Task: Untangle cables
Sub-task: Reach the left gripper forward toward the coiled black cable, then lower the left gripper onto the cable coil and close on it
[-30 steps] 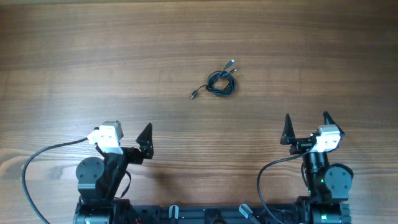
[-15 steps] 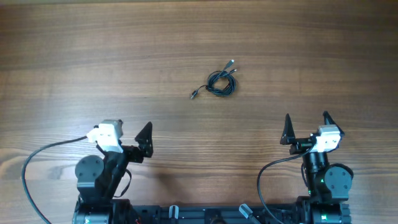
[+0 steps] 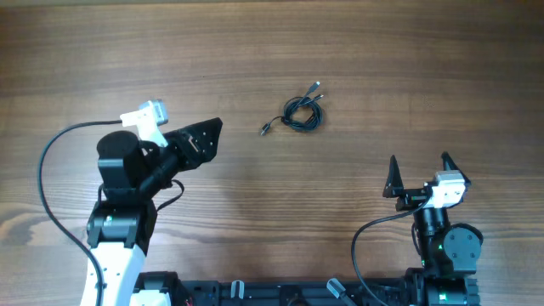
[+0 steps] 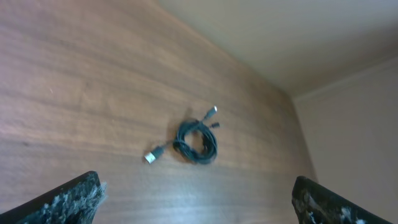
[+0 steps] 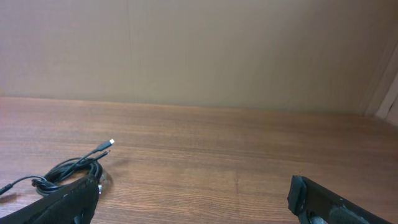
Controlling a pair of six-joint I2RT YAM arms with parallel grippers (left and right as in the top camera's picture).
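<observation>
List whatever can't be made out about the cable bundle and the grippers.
- cables, overhead: too small to count the cords or trace their crossings.
- Same bundle, left wrist: blurred; strands merge.
- Same bundle, right wrist: lower part hidden behind the right gripper's finger, one end cut by the left edge.
- left gripper, left wrist: jaws cropped by the bottom edge.
</observation>
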